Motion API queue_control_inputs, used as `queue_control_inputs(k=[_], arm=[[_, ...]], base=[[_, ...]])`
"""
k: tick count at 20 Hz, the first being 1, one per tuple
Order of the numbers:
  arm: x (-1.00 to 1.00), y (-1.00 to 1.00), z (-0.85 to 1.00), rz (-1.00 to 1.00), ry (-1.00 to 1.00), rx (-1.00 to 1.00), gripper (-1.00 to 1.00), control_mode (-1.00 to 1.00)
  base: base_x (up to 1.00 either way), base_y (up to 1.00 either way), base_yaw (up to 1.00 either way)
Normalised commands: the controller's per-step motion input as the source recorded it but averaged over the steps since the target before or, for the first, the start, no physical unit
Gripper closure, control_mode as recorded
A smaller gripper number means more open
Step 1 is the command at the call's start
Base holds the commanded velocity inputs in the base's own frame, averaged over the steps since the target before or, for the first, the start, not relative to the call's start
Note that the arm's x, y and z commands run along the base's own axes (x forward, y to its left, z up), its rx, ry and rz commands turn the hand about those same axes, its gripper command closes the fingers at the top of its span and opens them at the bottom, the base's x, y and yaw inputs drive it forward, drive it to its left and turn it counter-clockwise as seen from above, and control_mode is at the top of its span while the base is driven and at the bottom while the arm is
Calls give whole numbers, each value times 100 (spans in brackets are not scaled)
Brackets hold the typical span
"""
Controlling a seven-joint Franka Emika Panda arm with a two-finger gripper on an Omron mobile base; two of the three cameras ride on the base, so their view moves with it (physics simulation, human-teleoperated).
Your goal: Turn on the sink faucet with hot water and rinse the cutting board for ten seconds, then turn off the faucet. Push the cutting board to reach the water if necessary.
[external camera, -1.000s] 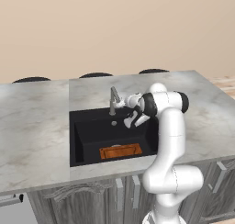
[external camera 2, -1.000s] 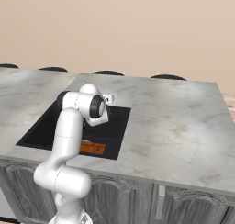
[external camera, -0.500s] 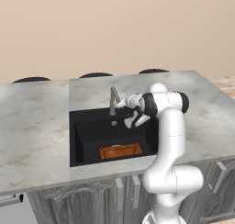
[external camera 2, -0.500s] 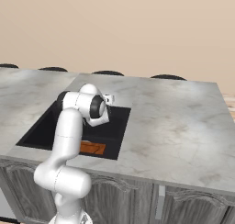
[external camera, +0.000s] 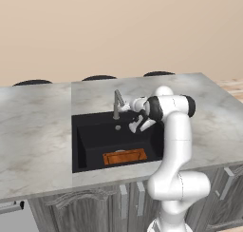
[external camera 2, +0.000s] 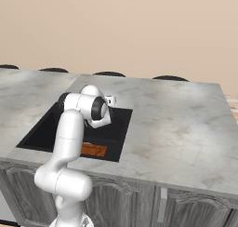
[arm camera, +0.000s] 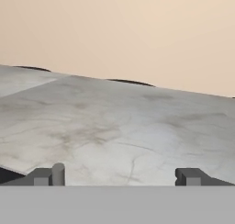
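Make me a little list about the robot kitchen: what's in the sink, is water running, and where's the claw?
sink: black basin set in the marble counter
cutting board: lying flat at the basin's near side
faucet: at the back rim, no water showing
claw: beside the faucet, fingers wide apart, holding nothing

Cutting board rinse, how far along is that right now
Nothing looks done: no water runs from the faucet, and the cutting board lies dry at the near side of the sink. In hand: the gripper, open, sits beside the faucet. Left: turn on hot, rinse, turn off.
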Motion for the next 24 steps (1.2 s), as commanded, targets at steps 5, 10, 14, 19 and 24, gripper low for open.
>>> queue_control_inputs(k=[5,10,14,19,24], arm=[[7,0,0,0,0,0,-100,-100],[2,0,0,0,0,0,-100,-100],[0,-12,0,0,0,2,-100,-100],[0,-19,0,0,0,3,-100,-100],[0,-15,0,0,0,1,-100,-100]], base=[[0,0,0],[0,0,0],[0,0,0],[0,0,0],[0,0,0]])
